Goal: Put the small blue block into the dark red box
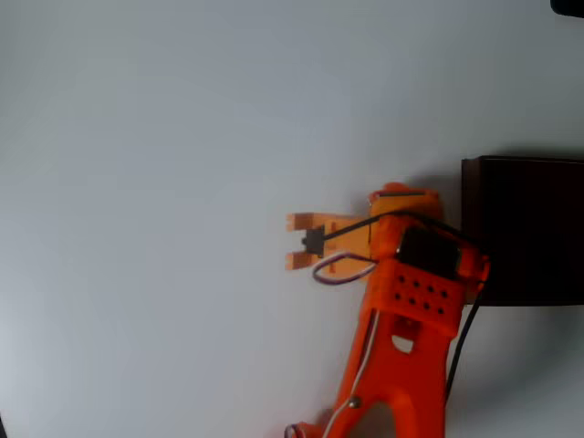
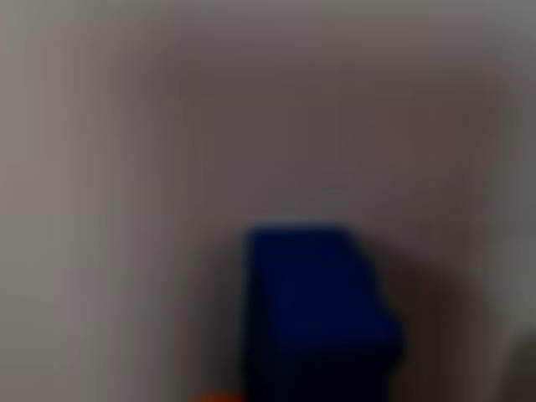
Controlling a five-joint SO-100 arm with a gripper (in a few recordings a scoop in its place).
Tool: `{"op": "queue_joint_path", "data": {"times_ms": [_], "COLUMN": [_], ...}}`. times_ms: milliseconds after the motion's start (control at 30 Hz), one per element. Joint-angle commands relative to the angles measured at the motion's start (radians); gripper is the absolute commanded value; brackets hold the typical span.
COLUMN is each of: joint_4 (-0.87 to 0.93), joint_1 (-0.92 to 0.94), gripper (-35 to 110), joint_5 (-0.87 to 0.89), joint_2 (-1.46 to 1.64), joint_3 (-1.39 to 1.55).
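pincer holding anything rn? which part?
Cannot tell. The pincer fingers are hidden beneath the arm overhead; the blurry wrist view has the small blue block close by.

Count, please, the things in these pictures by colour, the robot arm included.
Blue: 1, the small blue block, blurred in the wrist view.
Dark red: 1, the dark red box, at the right edge of the overhead view.
Orange: 1, the arm with its gripper.
Total: 3.

Pale grey-white table (image 1: 137,182)
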Motion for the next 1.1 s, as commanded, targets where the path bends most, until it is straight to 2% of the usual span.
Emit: {"op": "queue_joint_path", "data": {"times_ms": [0,333,400,500,700,867,1067], "joint_4": [0.006,0.012,0.049,0.069,0.058,0.100,0.156], "joint_1": [0.046,0.074,0.084,0.114,0.124,0.147,0.295], "gripper": [21,19,14,0,0,0,0], "joint_5": [0.003,0.017,0.020,0.041,0.061,0.115,0.255], "joint_2": [-0.003,-0.129,-0.172,-0.196,-0.183,0.060,0.353], "joint_3": [-0.040,-0.110,-0.166,-0.193,-0.187,-0.141,-0.141]}}
